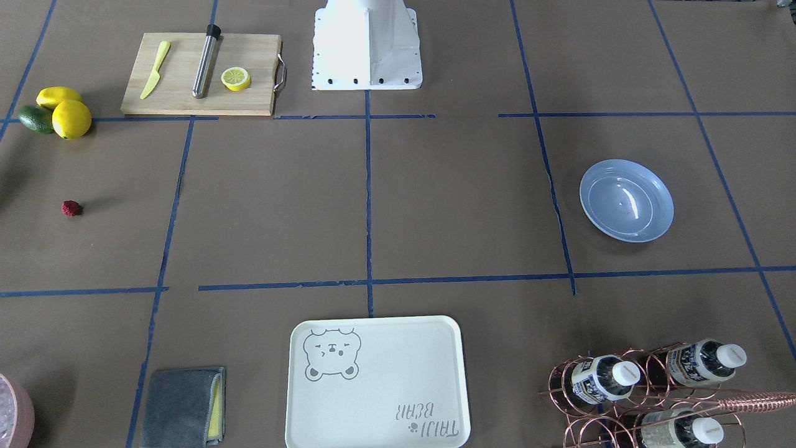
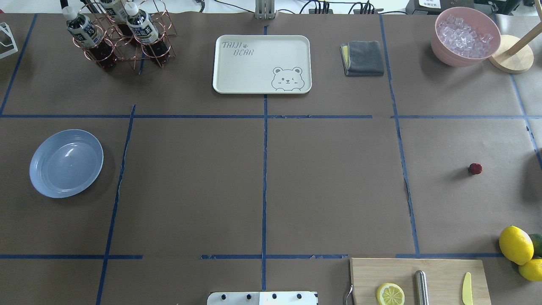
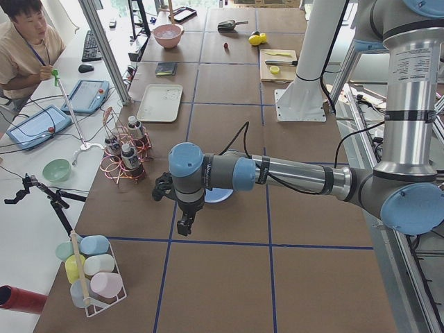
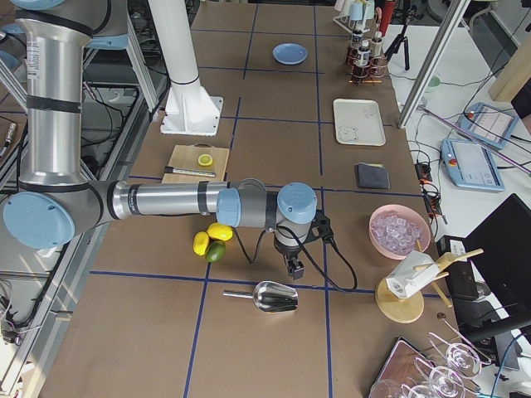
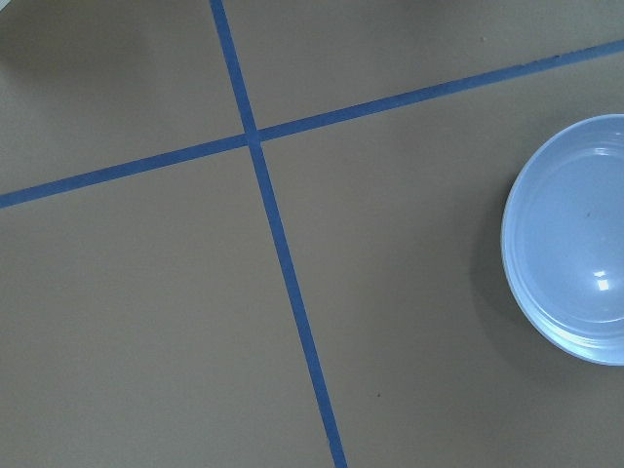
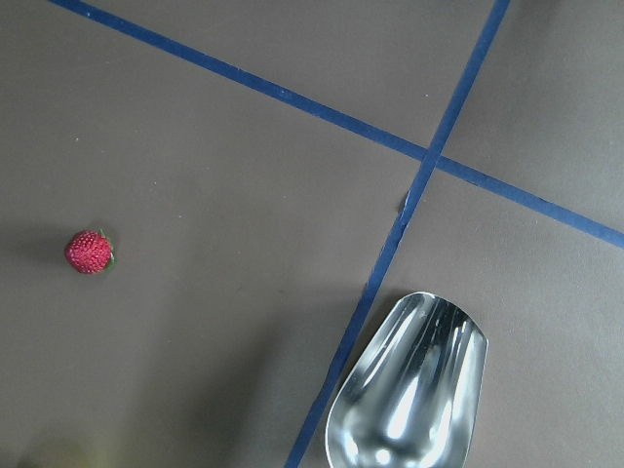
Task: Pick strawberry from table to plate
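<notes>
Found the strawberry (image 2: 475, 169) lying alone on the table (image 2: 330, 190) at three o'clock in the overhead view, with the lemons (image 2: 515, 245) toward its five o'clock and the plate (image 2: 66, 163) well apart at nine o'clock. Saw the left gripper (image 3: 184, 225) hanging over the table near the plate, and the right gripper (image 4: 294, 267) hanging near a metal scoop (image 4: 265, 296). Could not tell from those side views whether either pincer stood wide or narrow.

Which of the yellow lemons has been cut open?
The yellow lemon half lying cut face up on the wooden cutting board; the two whole lemons sit off the board beside the green avocado.
</notes>
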